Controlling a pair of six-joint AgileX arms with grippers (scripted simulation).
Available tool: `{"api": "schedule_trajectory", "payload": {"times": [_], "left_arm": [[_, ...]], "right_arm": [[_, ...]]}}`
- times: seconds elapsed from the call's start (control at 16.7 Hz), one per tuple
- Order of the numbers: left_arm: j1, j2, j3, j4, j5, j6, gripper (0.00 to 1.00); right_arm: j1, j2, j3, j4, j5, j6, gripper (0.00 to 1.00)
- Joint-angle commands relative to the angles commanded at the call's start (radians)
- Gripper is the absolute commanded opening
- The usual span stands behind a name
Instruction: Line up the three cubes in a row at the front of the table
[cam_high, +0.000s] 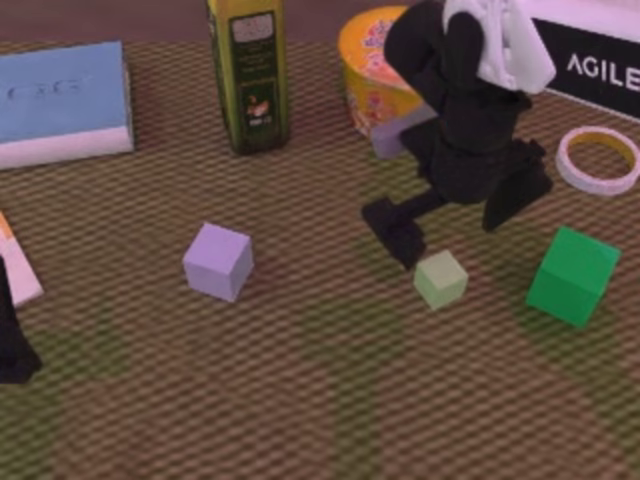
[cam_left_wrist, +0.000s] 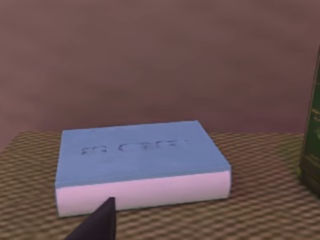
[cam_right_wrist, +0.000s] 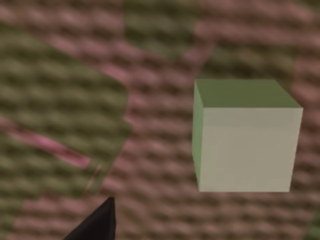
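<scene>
the right gripper (cam_high: 452, 225), fingers spread and empty, hangs just behind the pale mint cube (cam_high: 441, 279) mid-worktop right, so the approach step is in hand; next it must drop astride and pinch it, while the left gripper (cam_high: 12, 350), fingers i cannot tell, sits parked at the worktop's left edge.

Three cubes sit on the table (cam_high: 300, 420): one lavender-purple cube (cam_high: 217, 261), one pale mint-green cube (cam_high: 441, 279) and one bright emerald-green cube (cam_high: 573, 276). Along the far edge there is one blue-topped rectangular box (cam_high: 62, 102), one dark green bottle with a yellow cap (cam_high: 248, 72) and one orange-yellow round tub (cam_high: 375, 70). One roll of tape (cam_high: 598, 159) lies near the right edge. Two robot arms are in view.
</scene>
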Motion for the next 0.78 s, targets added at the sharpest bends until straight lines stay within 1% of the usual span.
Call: {"api": "schedule_trajectory", "payload": {"times": [0.18, 0.54, 0.78], "left_arm": [[0.000, 0.000, 0.000, 0.000, 0.000, 0.000, 1.00], [0.000, 0.000, 0.000, 0.000, 0.000, 0.000, 1.00], [0.000, 0.000, 0.000, 0.000, 0.000, 0.000, 1.00]], "right_arm": [[0.003, 0.014, -0.031, 0.040, 0.000, -0.002, 1.00], [0.006, 0.098, -0.171, 0.273, 0.001, 0.002, 1.00], [0.007, 0.111, -0.189, 0.298, 0.001, 0.003, 1.00]]}}
